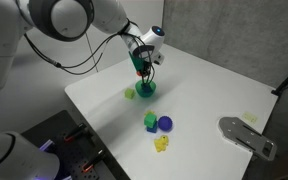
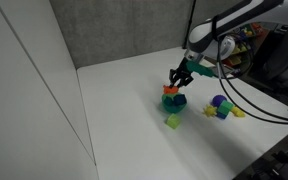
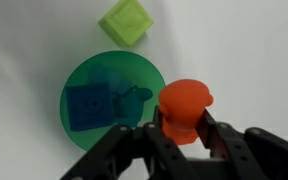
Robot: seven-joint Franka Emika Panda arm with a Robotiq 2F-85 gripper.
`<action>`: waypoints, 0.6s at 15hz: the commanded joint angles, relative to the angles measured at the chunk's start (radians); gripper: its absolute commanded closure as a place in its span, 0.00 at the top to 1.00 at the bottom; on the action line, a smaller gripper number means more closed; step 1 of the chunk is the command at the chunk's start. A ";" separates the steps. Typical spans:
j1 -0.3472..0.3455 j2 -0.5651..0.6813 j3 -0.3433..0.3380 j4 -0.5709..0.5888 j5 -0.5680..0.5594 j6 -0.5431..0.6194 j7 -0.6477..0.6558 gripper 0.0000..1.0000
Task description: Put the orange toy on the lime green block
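Note:
My gripper is shut on the orange toy, a chunky orange-red piece, and holds it just above the rim of a dark green bowl. It also shows in an exterior view. The bowl holds a blue block. The lime green block sits on the white table next to the bowl, close to the gripper.
A pale yellow-green cube lies beside the bowl. A yellow toy lies near the front table edge. A grey metal fixture sits at the table's right edge. A wall stands behind the table.

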 commanded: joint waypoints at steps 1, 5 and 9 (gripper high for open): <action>-0.026 -0.081 -0.041 -0.027 0.007 -0.086 -0.016 0.11; -0.036 -0.103 -0.134 -0.022 -0.036 -0.195 0.007 0.11; -0.060 -0.100 -0.211 -0.034 -0.100 -0.327 -0.012 0.11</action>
